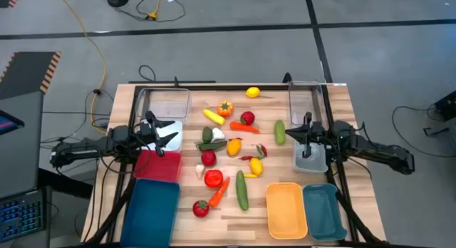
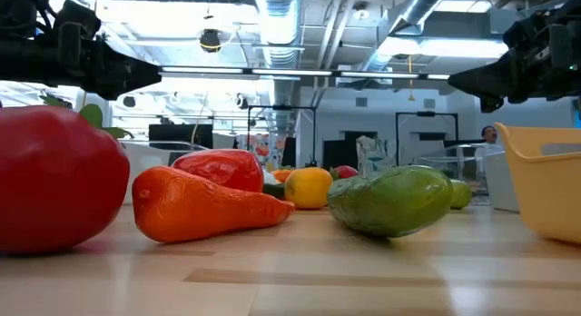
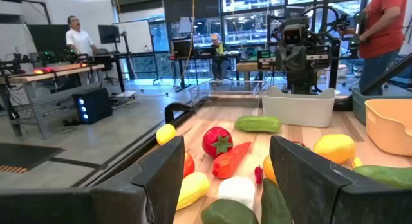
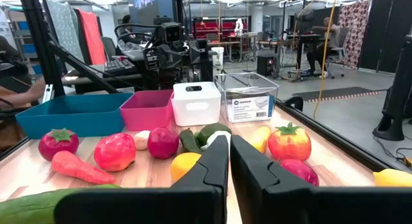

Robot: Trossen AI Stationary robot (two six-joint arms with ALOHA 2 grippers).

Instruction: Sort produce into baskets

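Observation:
The produce lies loose on the middle of the wooden table (image 1: 335,109): a lemon (image 1: 252,92), an orange tomato (image 1: 225,107), a yellow squash (image 1: 213,116), white garlic (image 1: 217,134), a cucumber (image 1: 280,132), a red tomato (image 1: 213,178), a carrot (image 1: 219,192) and a long cucumber (image 1: 242,189). My left gripper (image 1: 171,136) is open and empty over the white basket (image 1: 174,125) at the left, its fingers (image 3: 168,169) pointing at the produce. My right gripper (image 1: 298,137) is shut and empty, right of the cucumber (image 3: 257,123), facing the produce (image 4: 116,151).
At the left stand a clear basket (image 1: 164,102), a pink-red basket (image 1: 158,164) and a large dark teal one (image 1: 153,205). At the right stand a clear basket (image 1: 306,97), a pale one (image 1: 313,160), an orange-yellow one (image 1: 286,209) and a small teal one (image 1: 324,211). People show in the room beyond.

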